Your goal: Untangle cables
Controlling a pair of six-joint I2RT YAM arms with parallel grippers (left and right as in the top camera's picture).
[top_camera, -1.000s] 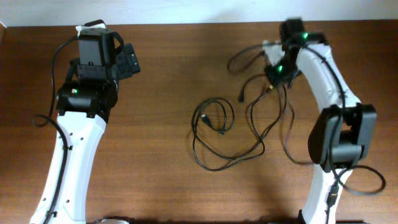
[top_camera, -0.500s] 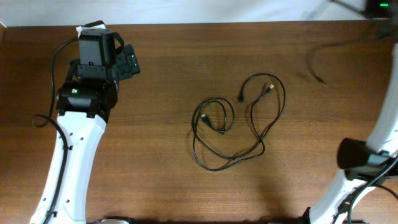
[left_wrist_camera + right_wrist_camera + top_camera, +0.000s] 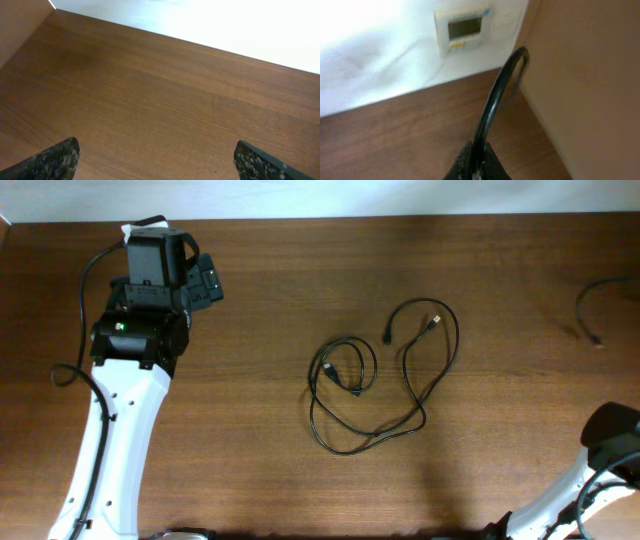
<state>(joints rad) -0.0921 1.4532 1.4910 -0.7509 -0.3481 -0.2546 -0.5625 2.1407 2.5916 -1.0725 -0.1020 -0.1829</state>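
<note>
Your right pincer (image 3: pixel 475 165) is clamped on one black cord (image 3: pixel 492 100), held up well right of the tangle (image 3: pixel 380 385). Your left pincer (image 3: pixel 156 147) stands wide apart and empty, far left of the tangle, its arm stretched forward. The tangle looks like two looped strands. Brown wooden table (image 3: pixel 260 470), white wall (image 3: pixel 380 55).

overhead evenly lit — wall (image 3: pixel 210 20) blown out, right wrist view blurry
</note>
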